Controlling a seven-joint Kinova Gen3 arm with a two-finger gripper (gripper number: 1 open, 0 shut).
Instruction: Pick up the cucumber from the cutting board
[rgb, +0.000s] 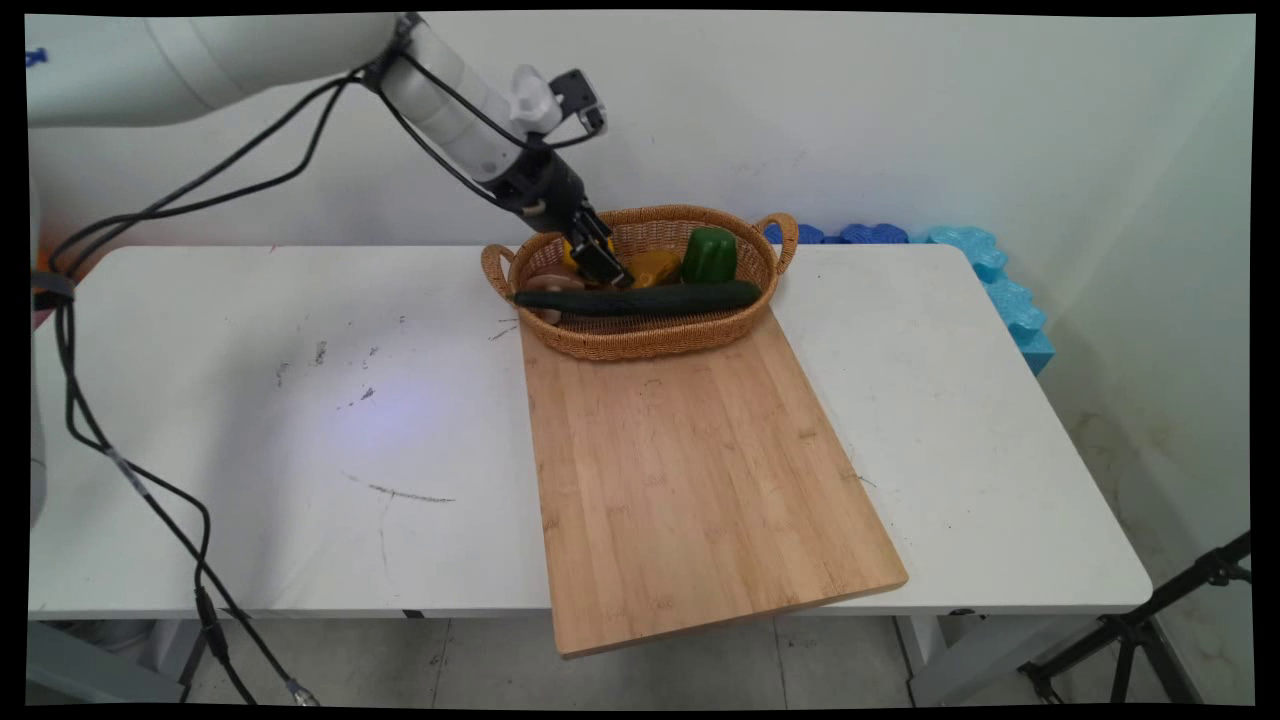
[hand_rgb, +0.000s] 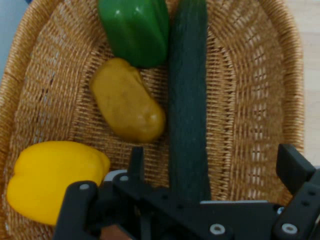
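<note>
1. We see the gripper (hand_rgb: 212, 167) reaching down into the basket (rgb: 640, 340), its fingers (hand_rgb: 292, 167) spread apart, one on each side of the cucumber (hand_rgb: 188, 100), holding nothing.
2. The cucumber is long, dark green and finely ribbed; in the main view it lies lengthwise along the basket's near side, from 9 to 3 o'clock.
3. In the hand view, the potato (hand_rgb: 127, 102), ochre and lumpy, lies just beside the cucumber at its 9 o'clock.
4. A glossy green pepper (hand_rgb: 135, 27) sits at 12 o'clock from the potato, touching the cucumber.
5. A yellow pepper (hand_rgb: 52, 180) lies at the potato's 7 o'clock, next to the gripper's linkage.
6. The oval wicker basket has two handles and stands on the far end of the board (rgb: 690, 470), which lies on the table (rgb: 250, 420).
</note>
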